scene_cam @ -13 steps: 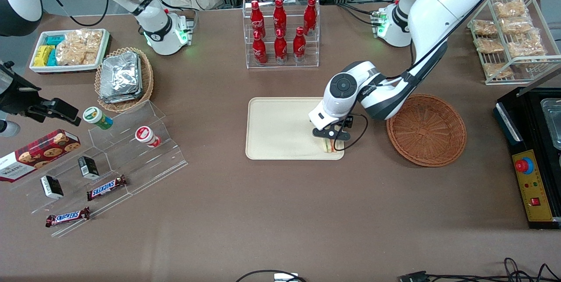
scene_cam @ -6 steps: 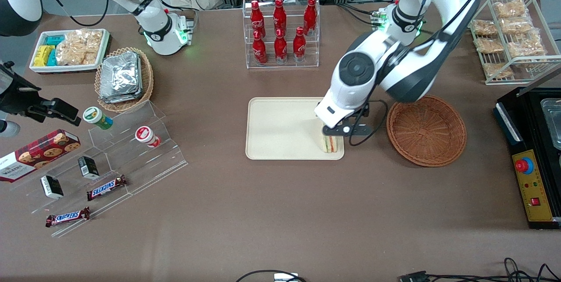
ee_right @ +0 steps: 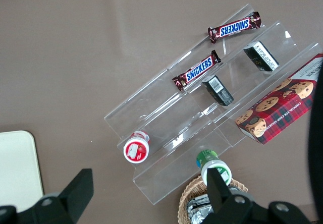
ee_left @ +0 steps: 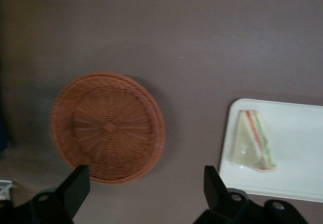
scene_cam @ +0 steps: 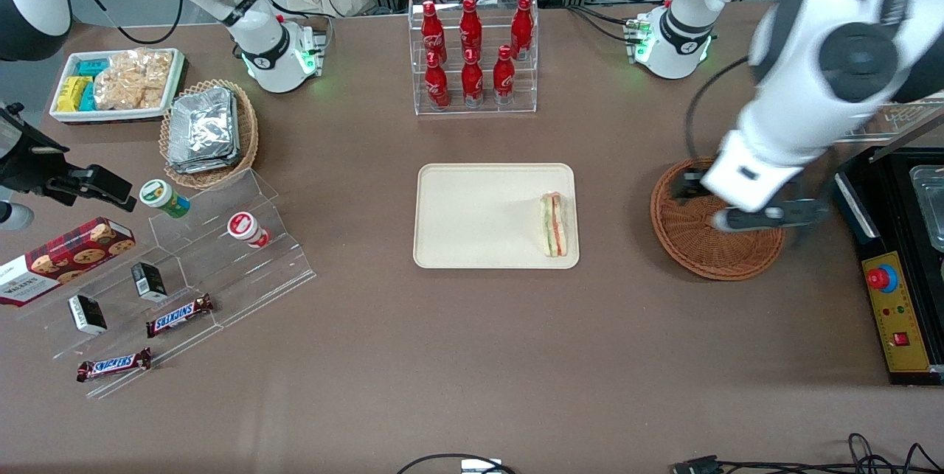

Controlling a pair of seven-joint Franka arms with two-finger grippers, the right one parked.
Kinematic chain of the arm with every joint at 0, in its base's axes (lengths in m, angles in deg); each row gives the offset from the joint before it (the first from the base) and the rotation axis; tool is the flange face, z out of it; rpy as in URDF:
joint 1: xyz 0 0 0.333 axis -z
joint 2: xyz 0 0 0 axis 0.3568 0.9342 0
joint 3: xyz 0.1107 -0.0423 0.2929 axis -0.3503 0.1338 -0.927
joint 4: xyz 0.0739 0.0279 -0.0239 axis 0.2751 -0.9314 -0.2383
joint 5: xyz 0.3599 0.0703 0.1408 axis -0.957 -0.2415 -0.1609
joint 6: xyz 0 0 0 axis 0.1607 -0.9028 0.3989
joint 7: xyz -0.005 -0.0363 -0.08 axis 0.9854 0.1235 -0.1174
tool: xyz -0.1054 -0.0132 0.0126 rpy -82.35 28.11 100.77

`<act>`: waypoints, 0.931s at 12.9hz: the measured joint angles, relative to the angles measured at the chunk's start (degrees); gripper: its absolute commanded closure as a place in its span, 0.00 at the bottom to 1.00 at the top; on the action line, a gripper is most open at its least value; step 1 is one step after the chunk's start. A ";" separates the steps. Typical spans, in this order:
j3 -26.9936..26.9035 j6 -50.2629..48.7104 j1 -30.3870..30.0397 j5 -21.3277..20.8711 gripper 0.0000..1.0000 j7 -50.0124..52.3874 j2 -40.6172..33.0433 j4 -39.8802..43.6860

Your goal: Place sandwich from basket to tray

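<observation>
Table [scene_cam: 472,356]: I see brown cloth
Tray [scene_cam: 472,216]: sandwich [scene_cam: 554,224] lies at its 3 o'clock edge
Basket [scene_cam: 708,253]: holds nothing
Gripper [scene_cam: 752,217]: I read fingers spread wide, nothing held, above basket

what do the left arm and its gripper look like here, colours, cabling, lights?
The left arm is glossy white with rounded shells and dark grey to black joint sections, one a round dark cap. A thin black cable loops along it. Its base glows green. The gripper, above the basket, has a white boxy body and black fingers, wide apart with nothing between them.
</observation>
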 measured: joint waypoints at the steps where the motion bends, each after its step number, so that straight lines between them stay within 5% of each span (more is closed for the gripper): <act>1: -3.35 -0.01 0.27 0.57 0.00 -2.37 -1.46 -1.00; 5: -9.42 -1.41 1.14 2.03 0.00 -4.59 -4.88 -1.33; 12: -10.02 -3.65 1.40 3.05 0.00 -5.75 -4.90 1.32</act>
